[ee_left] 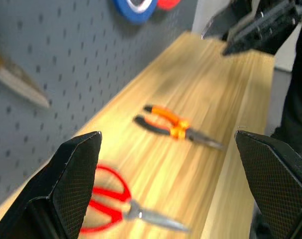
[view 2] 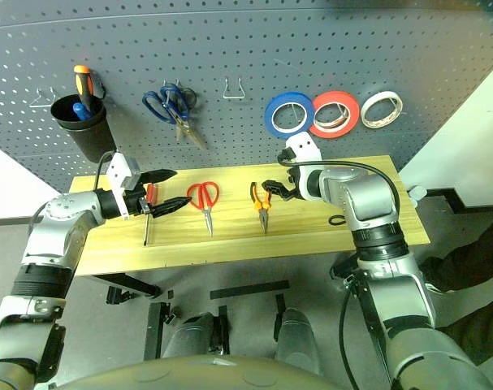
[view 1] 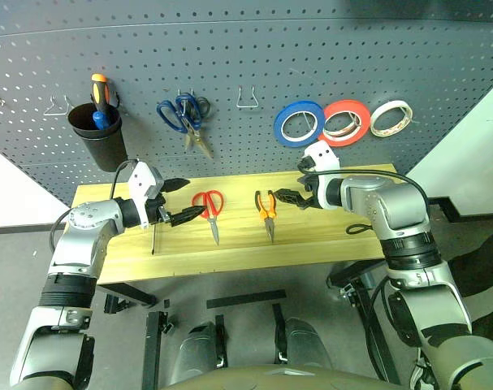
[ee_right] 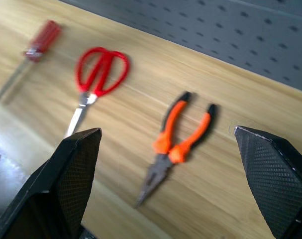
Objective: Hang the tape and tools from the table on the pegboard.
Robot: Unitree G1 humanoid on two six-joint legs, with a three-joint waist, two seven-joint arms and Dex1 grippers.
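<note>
Hovering over the table (view 1: 327, 236), both grippers stand spread wide and empty: the left gripper (view 1: 179, 200) near the screwdriver (ee_right: 29, 52), the right gripper (view 1: 295, 185) just above the pliers (view 1: 266, 210). The red scissors (view 1: 209, 207) lie between screwdriver and pliers, all three flat on the wood and apart from each other. Behind, on the pegboard (view 1: 254, 49), the blue tape (view 1: 299, 123) hangs beside a red roll (view 1: 345, 122) and a white roll (view 1: 390, 118) (blue scissors (view 1: 183, 116) and a black cup (view 1: 99, 130) hang further left). A bare hook (view 1: 248, 99) sits between them.
</note>
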